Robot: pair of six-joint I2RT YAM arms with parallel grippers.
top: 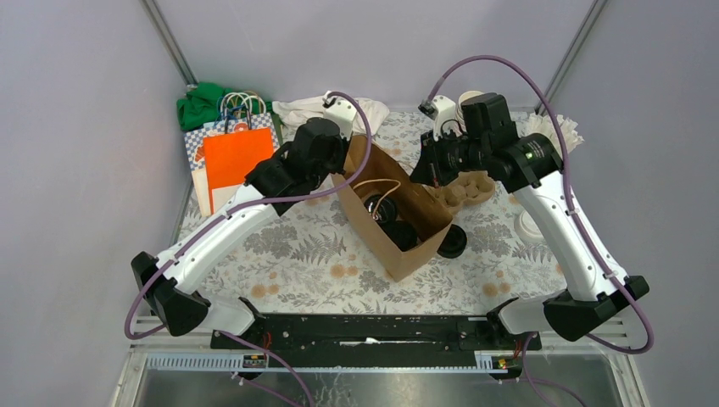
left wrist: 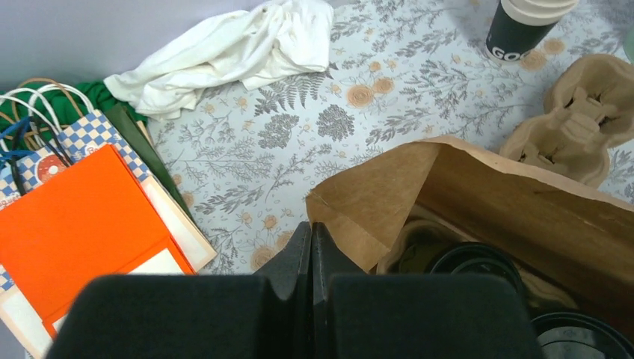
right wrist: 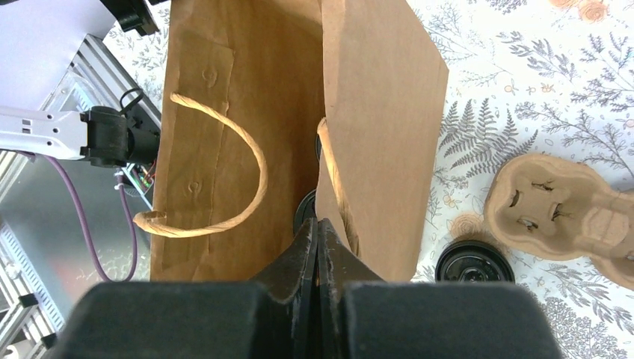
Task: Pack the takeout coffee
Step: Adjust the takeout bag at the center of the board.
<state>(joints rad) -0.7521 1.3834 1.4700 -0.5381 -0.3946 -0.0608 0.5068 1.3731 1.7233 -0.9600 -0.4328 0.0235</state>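
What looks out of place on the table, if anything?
One round black lid lies alone on the table, between the brown paper bag and the cardboard cup carrier, apparently on no cup. It looks left behind.

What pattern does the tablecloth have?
Tablecloth: grey ferns, tan flowers on white; best in left wrist view.

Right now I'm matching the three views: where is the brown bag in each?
Top: bag at centre, mouth open.
Left wrist: bag at lower right, seen into.
Right wrist: bag fills centre-left, handles showing.
Shared landmark: the pulp carrier, beside the bag in all three.
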